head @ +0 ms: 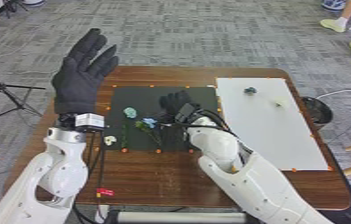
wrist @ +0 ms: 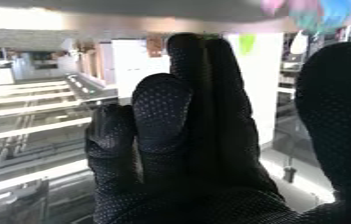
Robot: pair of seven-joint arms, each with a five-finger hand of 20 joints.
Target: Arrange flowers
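On the black mat [head: 136,95] in the head view lie a pale teal flower [head: 131,112], a blue flower [head: 149,121] with a green stem, and a white flower [head: 109,140]. The white board [head: 269,135] holds a dark blue flower [head: 250,90] and a pale yellowish flower [head: 280,102]. My right hand [head: 178,102] is over the mat, right of the blue flower. In the right wrist view the right hand [wrist: 189,150] is open, with pink and blue petals [wrist: 327,11] beyond the thumb. My left hand [head: 81,82], open, is raised at the table's left.
The brown table [head: 154,185] carries the mat and the board side by side. A dark bin [head: 317,111] stands on the floor past the table's right edge, and a black tripod [head: 4,85] stands to its left. A red tag [head: 106,192] lies near the left arm.
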